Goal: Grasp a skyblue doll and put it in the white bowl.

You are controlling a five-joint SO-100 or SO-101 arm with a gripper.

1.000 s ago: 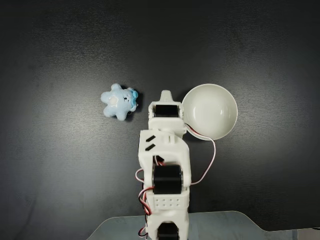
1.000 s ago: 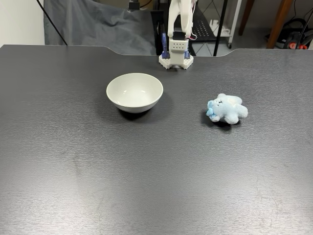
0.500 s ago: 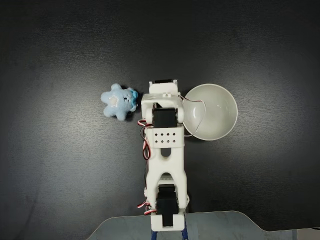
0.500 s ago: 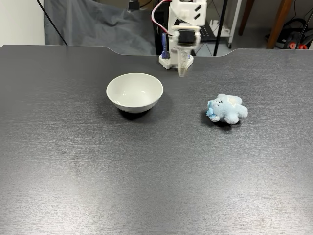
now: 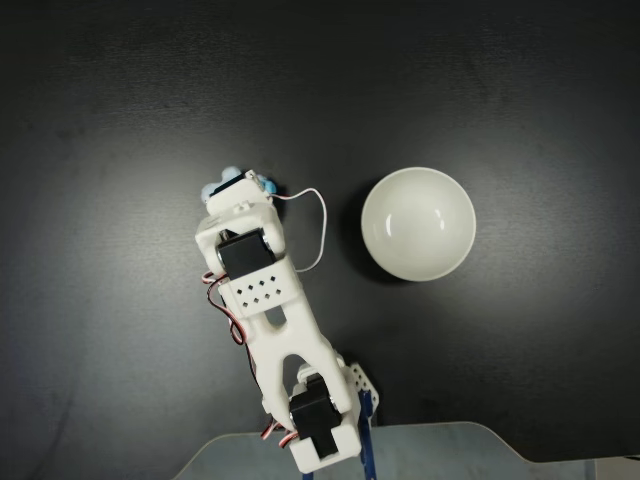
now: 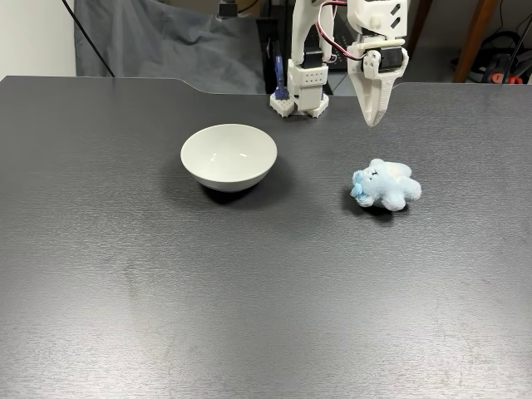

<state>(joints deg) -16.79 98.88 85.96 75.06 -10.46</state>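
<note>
The skyblue doll (image 6: 385,184) lies flat on the dark table, to the right of the white bowl (image 6: 249,170) in a fixed view from the front. My gripper (image 6: 374,122) hangs in the air above and behind the doll, pointing down at a slant, its fingers pressed together into one tip with nothing between them. In a fixed view from above, the arm's wrist (image 5: 245,250) covers most of the doll (image 5: 228,178); only blue bits show at its upper edge. The bowl (image 5: 440,250) is empty and stands apart to the right there.
The arm's base (image 6: 299,98) stands at the table's far edge, behind the bowl. A red-and-white cable (image 5: 318,225) loops off the wrist toward the bowl. Behind the table hang a grey cloth (image 6: 166,50) and stand legs. Bare dark tabletop lies in front of both objects.
The arm swung away from the bowl's side toward the doll. The gripper, which hung over the table between doll and bowl earlier, now hangs over the doll. Doll and bowl have not moved.
</note>
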